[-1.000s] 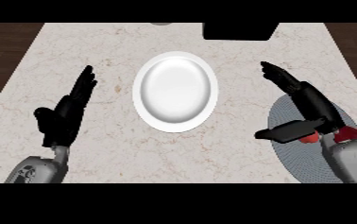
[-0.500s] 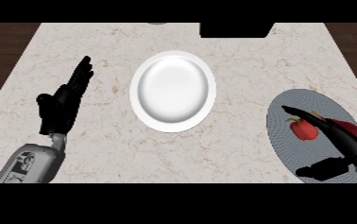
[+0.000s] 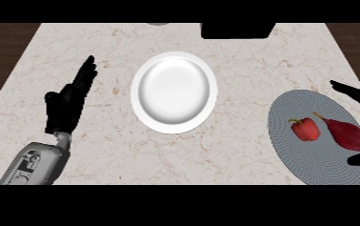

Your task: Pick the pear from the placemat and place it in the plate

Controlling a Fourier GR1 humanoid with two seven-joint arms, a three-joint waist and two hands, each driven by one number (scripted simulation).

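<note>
— What fills the view, biggest first?
— The marble counter (image 3: pixel 105 163), then the grey placemat (image 3: pixel 302 153) at the right edge, then the white plate (image 3: pixel 174 92) in the middle, bare.
— Any writing to read?
— None legible; the dark box (image 3: pixel 237 30) at the far edge shows no label.
— And the pear?
— The dark red pear (image 3: pixel 343 132) lies on the placemat, just beside a red bell pepper (image 3: pixel 305 129).
— The hands?
— The left hand (image 3: pixel 67 103) rests open at the left, fingers straight, touching nothing. Of the right hand (image 3: pixel 346 88) only dark tips show at the right edge; whether it is spread or curled I cannot tell.
</note>
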